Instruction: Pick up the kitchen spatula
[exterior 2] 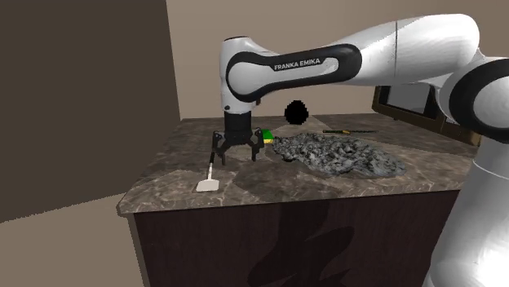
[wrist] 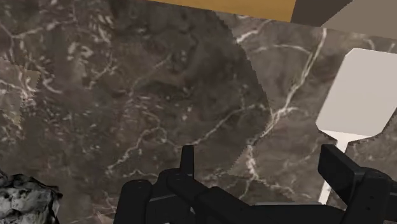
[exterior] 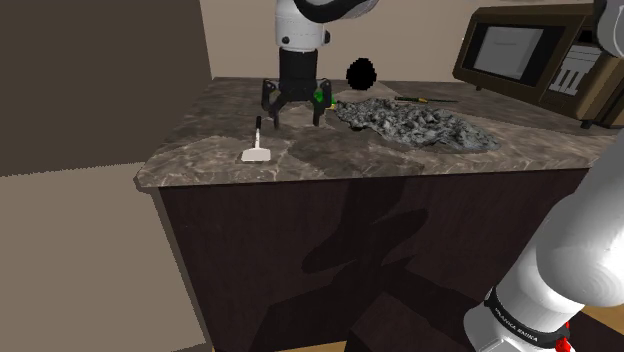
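The kitchen spatula (exterior: 256,153) lies flat on the dark marble counter (exterior: 205,150), near its corner at the shoulder view's left. It has a white square blade (wrist: 359,95) and a thin dark handle (exterior 2: 211,169) that points away from the counter's front edge. My black gripper (exterior: 295,115) hangs open, pointing down, just above the counter beside the handle end. In the wrist view the spatula's neck runs next to one finger (wrist: 340,168), outside the gap between the fingertips (wrist: 186,159). Nothing is between the fingers, and the gripper (exterior 2: 236,155) touches nothing.
A crumpled grey heap (exterior: 415,125) lies on the counter beside the gripper, on the side away from the spatula. Behind the gripper are a green and yellow block (exterior 2: 266,134), a black ball (exterior: 361,73) and a thin dark tool (exterior: 425,99). A microwave (exterior: 520,55) stands at the back.
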Motion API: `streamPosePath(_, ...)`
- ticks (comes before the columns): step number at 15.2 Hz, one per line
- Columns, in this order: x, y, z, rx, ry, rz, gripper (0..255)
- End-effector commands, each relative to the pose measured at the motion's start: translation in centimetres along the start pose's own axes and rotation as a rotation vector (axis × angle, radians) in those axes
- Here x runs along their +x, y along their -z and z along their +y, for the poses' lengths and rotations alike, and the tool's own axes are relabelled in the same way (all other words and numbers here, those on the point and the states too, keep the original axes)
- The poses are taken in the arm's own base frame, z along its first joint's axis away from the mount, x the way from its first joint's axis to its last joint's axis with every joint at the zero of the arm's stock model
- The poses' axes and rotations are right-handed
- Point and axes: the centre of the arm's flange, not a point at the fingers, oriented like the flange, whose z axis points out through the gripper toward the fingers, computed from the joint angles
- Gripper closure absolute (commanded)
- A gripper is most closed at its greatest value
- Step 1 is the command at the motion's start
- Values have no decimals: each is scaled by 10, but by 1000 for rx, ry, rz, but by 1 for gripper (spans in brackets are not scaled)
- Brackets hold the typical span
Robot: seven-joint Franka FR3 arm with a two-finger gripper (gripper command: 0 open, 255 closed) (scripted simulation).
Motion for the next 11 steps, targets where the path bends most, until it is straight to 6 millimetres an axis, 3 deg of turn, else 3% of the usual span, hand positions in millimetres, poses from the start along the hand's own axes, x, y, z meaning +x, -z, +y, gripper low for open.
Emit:
streamPosePath(1,20,-3,-19,0,-40,4,0)
streamPosePath(7,73,-3,-76,-2,-148,16,0)
streamPosePath(11,79,-18,-82,-3,-160,18,0)
